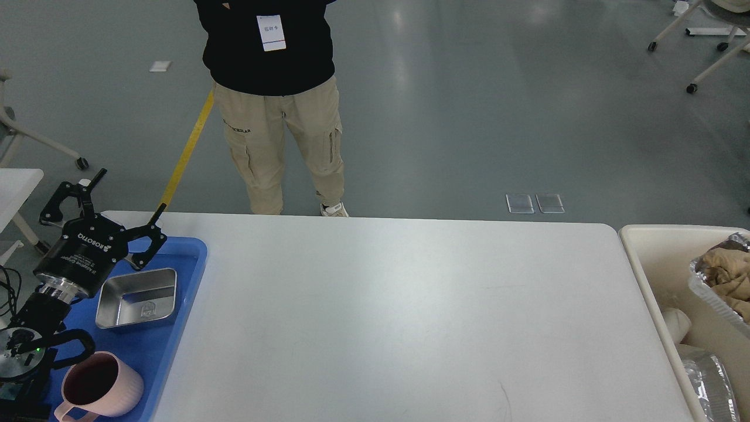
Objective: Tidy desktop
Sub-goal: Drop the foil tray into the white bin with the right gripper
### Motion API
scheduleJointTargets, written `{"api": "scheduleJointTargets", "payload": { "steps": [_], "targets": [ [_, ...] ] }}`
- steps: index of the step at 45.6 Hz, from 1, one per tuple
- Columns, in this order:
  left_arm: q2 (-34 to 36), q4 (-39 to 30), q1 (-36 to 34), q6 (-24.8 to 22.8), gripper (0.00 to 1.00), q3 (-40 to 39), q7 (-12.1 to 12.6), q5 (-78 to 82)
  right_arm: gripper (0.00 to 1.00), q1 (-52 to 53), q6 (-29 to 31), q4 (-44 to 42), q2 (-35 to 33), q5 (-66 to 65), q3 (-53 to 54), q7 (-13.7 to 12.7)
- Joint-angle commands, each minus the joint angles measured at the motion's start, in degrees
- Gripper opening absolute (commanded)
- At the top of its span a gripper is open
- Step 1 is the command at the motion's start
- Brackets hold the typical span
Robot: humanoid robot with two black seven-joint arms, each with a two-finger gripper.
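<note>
The desktop (398, 305) is a wide white tabletop with rounded corners, bare across its middle. My left gripper (132, 189) hovers over the far left corner, above the back of a blue tray (196, 258), with its two black fingers spread open and nothing between them. My right gripper is out of view.
In the blue tray lie a square metal tin (137, 298) and a pink mug (99, 384). A cream bin (641, 252) at the right edge has a foil tray of crumpled brown paper (723, 275) above it and more foil (709, 387) inside. A person (275, 105) stands behind the table.
</note>
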Motion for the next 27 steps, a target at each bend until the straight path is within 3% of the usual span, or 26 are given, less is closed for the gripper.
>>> {"api": "scheduleJointTargets", "payload": {
  "steps": [1,3,13,16,17,27],
  "targets": [
    [0.00,-1.52,1.27,-0.02,0.98,-0.09,0.00,-0.08,0.00,-2.00,-0.06,-4.16,1.98,0.00,1.89,0.06],
    [0.00,-1.96,1.36,-0.02,0.98,-0.09,0.00,-0.08,0.03,-2.70,-0.23,-5.57,2.42,0.00,3.12,0.14],
    [0.09,-2.58,2.15,-0.11,0.98,-0.09,-0.09,-0.08,0.59,-6.05,-1.29,-8.56,3.83,-0.18,7.08,0.32],
    [0.18,-2.58,2.15,-0.11,0.98,-0.09,-0.09,-0.08,0.95,-6.05,-2.16,-8.65,4.01,-0.09,7.69,0.41],
    [0.26,-2.58,2.15,-0.11,0.98,-0.09,-0.09,-0.08,0.99,-6.05,-3.03,-8.74,4.18,-0.09,8.30,0.41],
    [0.44,-2.49,2.15,-0.02,0.98,-0.09,-0.09,-0.08,1.00,-6.22,-6.56,-9.00,5.68,0.17,10.51,0.41]
  ]
}}
